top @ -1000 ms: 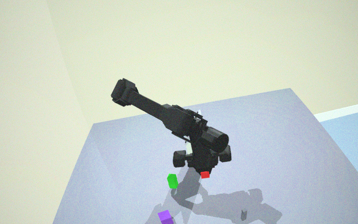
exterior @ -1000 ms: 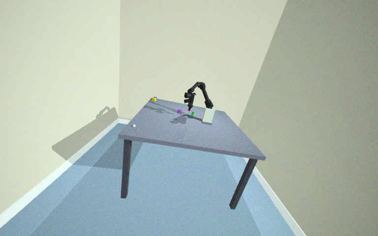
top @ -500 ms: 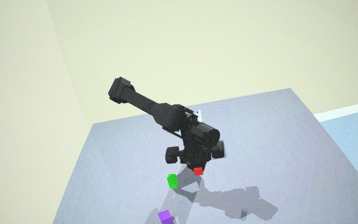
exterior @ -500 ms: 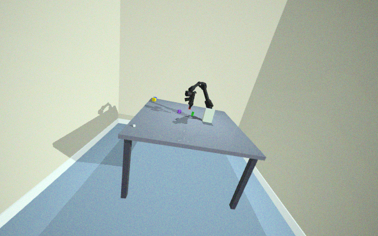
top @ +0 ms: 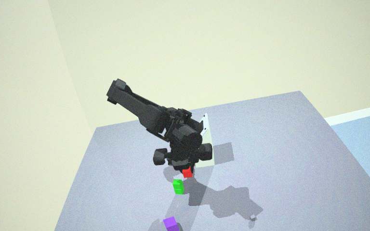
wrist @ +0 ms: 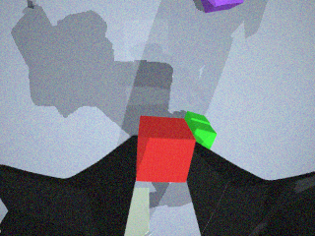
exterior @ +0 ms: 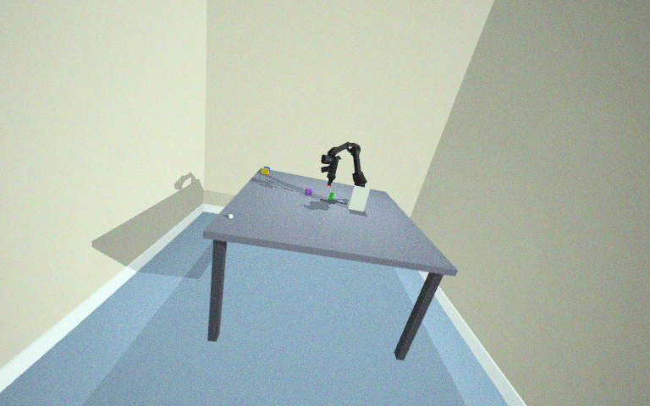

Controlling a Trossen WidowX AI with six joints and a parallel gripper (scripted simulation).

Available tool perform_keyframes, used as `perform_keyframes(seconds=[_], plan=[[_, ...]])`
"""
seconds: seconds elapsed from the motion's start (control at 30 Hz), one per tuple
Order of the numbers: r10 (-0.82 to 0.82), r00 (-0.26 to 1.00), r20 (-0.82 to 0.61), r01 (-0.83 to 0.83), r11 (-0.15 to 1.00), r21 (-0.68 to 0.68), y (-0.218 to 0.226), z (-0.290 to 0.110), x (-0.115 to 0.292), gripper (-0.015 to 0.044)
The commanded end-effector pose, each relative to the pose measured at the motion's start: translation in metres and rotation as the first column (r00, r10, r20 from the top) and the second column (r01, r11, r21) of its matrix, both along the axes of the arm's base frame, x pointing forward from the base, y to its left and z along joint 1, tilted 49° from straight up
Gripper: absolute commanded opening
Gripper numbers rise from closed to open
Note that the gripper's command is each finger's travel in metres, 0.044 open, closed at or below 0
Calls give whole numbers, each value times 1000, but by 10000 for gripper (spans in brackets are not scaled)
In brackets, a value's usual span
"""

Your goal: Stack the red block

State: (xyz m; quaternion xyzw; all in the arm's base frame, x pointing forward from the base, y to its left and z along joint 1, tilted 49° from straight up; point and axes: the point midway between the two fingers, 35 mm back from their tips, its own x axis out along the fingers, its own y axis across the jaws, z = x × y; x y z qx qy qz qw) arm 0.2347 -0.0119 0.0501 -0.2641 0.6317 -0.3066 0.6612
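The red block [top: 187, 173] [wrist: 164, 152] is held up in the air, clear of the table. My gripper [wrist: 160, 144] is shut on it, with a dark finger against each side in the wrist view. The green tower [top: 178, 186] [exterior: 331, 195] [wrist: 202, 129] stands upright on the table. In the exterior view the red block hangs above the tower's height, with a gap between them. In the wrist view the tower shows just right of and beyond the red block, partly hidden by the block and the right finger.
A purple block [top: 170, 223] [exterior: 308, 191] [wrist: 221, 4] lies on the table [exterior: 278, 228] beyond the tower. A pale upright panel [exterior: 359, 198] stands near the arm's base. A yellow block [exterior: 265, 171] with a blue thing behind it and a small white thing [exterior: 230, 216] lie farther off.
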Motion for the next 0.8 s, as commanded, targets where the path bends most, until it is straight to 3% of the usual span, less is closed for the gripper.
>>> perform_keyframes(seconds=[0.0, 0.5, 0.77], plan=[[5, 1000, -7, -5, 1000, -6, -9, 9, -9, 0], [3, 1000, -9, -4, 1000, -14, -43, 38, -40, 0], [4, 1000, -8, -4, 1000, -13, -58, 25, -40, 0]])
